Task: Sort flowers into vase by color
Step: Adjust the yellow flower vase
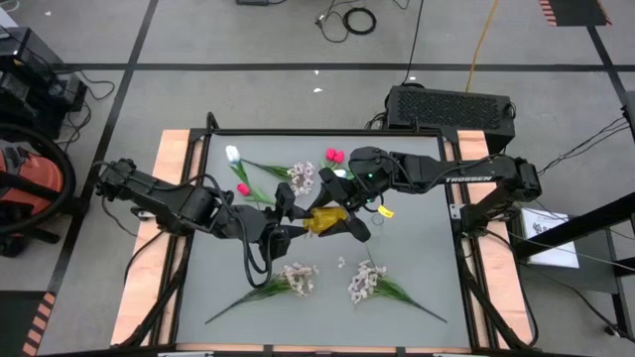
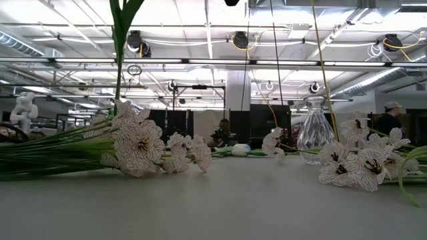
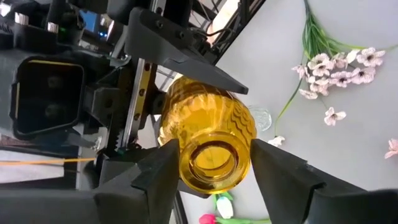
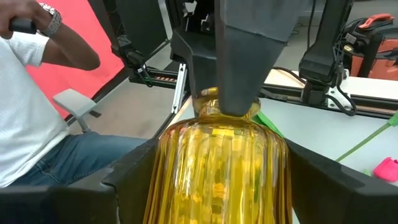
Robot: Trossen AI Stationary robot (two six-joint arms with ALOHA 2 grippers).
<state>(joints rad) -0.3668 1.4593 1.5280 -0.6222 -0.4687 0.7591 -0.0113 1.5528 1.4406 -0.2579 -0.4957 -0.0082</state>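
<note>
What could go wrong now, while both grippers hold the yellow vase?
1. The yellow vase is glass and held above the table between the left gripper and the right gripper; an uneven release might drop it.
2. Flower sprays lie below and might be crushed.

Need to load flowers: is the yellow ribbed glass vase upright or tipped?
Tipped: yellow ribbed glass vase lies sideways between left gripper and right gripper.

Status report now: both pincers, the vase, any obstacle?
Left pincer and right pincer both shut on yellow vase, mid-table. Flowers lying flat around. No obstacle seen.
</note>
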